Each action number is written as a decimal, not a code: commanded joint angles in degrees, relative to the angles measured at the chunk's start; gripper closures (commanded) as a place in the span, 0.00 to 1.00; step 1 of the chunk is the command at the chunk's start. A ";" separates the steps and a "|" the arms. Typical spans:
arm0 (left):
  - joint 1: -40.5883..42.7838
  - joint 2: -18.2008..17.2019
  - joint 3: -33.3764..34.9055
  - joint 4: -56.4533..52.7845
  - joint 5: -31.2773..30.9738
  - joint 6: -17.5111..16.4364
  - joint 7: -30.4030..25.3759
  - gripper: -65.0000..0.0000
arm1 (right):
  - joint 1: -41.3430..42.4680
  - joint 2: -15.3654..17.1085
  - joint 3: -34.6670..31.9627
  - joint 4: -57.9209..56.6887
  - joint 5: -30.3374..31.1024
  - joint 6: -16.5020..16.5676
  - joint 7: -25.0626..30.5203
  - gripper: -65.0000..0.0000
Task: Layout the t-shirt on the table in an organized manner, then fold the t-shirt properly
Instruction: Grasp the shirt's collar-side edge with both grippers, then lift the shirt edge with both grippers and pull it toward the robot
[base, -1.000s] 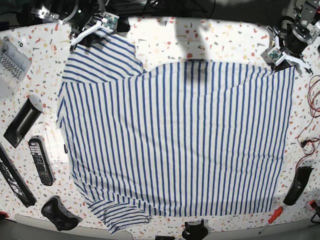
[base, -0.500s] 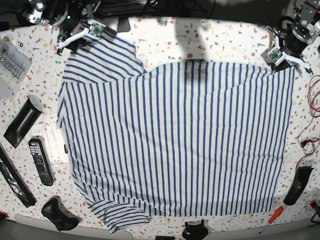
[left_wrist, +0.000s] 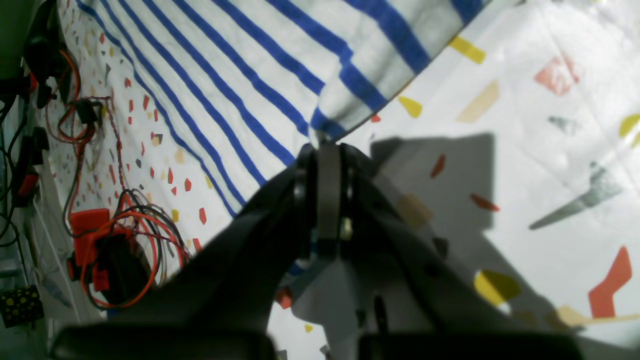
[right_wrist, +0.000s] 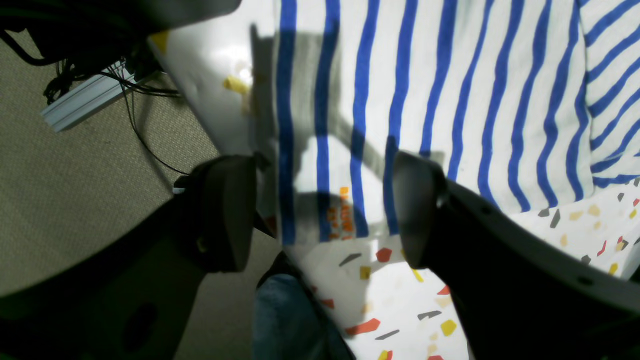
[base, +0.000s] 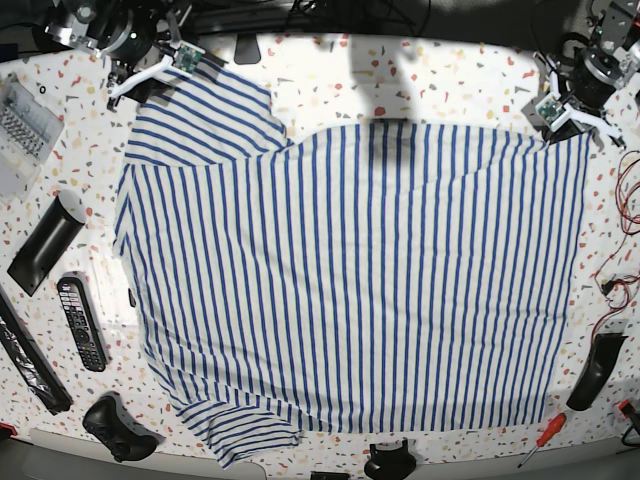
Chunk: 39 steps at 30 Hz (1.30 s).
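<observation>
Cut off at the base view's bottom edge: a dark round object (base: 389, 462). Neck tags of the t-shirt (base: 350, 280) too small to find. Blurred, in the left wrist view: the left claw (left_wrist: 327, 150) and the wires (left_wrist: 125, 235).

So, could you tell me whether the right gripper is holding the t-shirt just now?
No: in the right wrist view the right gripper has its fingers wide apart above the t-shirt, clamping no cloth.
</observation>
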<state>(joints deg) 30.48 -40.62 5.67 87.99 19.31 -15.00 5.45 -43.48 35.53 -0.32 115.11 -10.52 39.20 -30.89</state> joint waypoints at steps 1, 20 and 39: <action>0.63 -0.48 0.15 -0.57 0.55 -2.08 3.43 1.00 | 0.17 0.66 0.31 0.44 0.02 -0.55 1.31 0.40; 0.63 -0.50 0.15 -0.57 0.57 -2.08 3.45 1.00 | 4.42 0.66 0.31 -2.21 0.22 -0.83 2.16 1.00; 0.59 -0.52 0.00 4.85 0.63 -1.79 4.98 1.00 | 4.76 0.66 0.31 4.02 1.62 -6.84 0.87 1.00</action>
<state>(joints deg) 30.63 -40.49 5.69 92.29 19.81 -15.90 10.61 -38.76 35.53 -0.32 117.93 -8.95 32.73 -30.52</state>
